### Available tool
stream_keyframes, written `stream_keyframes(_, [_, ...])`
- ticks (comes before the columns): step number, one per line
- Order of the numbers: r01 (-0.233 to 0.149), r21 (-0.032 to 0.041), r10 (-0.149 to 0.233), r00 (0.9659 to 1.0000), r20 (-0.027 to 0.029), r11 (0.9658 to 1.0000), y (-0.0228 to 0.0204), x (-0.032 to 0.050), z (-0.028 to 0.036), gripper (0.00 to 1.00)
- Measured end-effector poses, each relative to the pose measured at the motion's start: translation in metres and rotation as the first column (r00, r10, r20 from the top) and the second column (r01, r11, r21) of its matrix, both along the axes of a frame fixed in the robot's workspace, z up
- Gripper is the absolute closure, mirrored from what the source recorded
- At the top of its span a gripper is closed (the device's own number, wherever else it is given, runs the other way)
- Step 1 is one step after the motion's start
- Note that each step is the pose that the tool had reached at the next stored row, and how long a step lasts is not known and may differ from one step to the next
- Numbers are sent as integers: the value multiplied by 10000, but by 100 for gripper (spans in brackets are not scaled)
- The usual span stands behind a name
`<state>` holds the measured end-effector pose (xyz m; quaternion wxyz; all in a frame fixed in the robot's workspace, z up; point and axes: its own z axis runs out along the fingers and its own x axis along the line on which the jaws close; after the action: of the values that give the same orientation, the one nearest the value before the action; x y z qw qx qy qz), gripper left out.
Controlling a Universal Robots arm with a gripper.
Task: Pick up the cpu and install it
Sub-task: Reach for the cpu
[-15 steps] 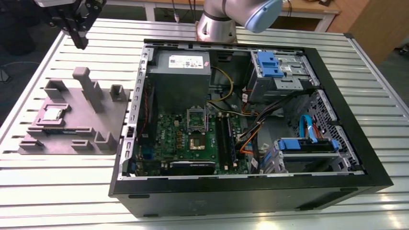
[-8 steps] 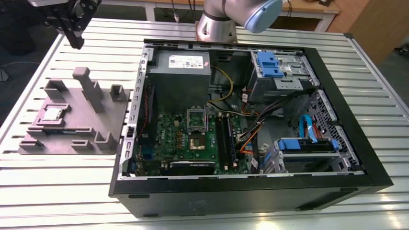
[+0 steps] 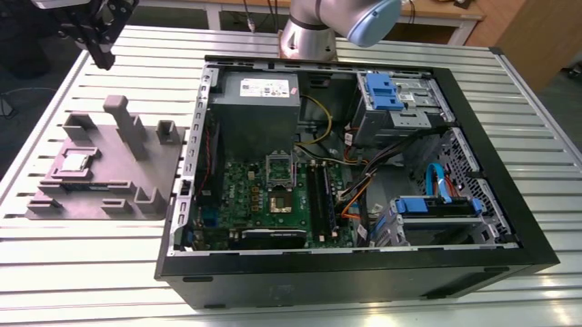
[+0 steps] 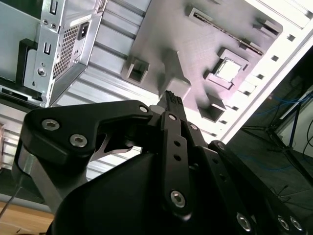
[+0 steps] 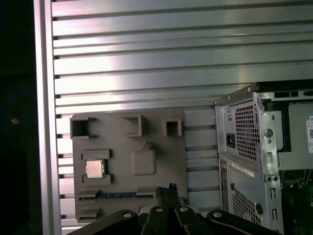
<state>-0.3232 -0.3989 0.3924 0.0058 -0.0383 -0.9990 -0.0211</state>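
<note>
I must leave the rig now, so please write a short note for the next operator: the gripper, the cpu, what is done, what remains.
Gripper: shut, holds nothing, in the air near the grey fixture plate, touching nothing.
Cpu: lies flat in its recess on that plate, outside the computer case.
Socket on the motherboard: no cpu in it.
Done: nothing yet.
Left: both the pick-up and the install.

A ribbed aluminium desk [image 3: 82,272] carries a grey moulded plastic holder plate [image 3: 150,170] beside an open black metal computer case [image 3: 364,276]; inside lie a green motherboard [image 3: 238,194], a grey power-supply box [image 3: 255,119] and blue plastic drive brackets [image 3: 382,92]
</note>
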Motion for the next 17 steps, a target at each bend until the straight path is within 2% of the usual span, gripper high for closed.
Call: stream_keyframes(17, [0,1,0,10000,0,10000,0,-108,-2,90])
